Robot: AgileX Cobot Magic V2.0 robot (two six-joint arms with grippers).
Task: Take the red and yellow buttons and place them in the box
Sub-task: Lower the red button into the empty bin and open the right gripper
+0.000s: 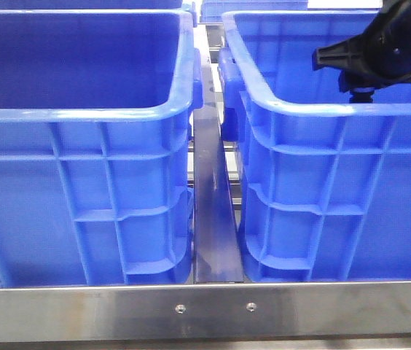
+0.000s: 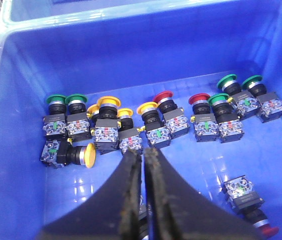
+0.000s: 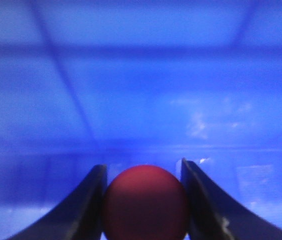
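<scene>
2 large blue crates sit side by side on a metal-edged table (image 1: 205,310). The right gripper (image 3: 145,200) hangs over the right-hand box (image 1: 315,109), its jaws clamped on the dark red domed cap of a red button (image 3: 145,205); blue plastic fills the view beyond. The left gripper (image 2: 142,165), jaws nearly together and holding nothing, hovers inside a crate (image 2: 11,150) above a row of red, yellow and green buttons, close to a yellow button (image 2: 126,114). The step in hand appears to be delivering the red one; next, the right jaws would need to part over the box.
</scene>
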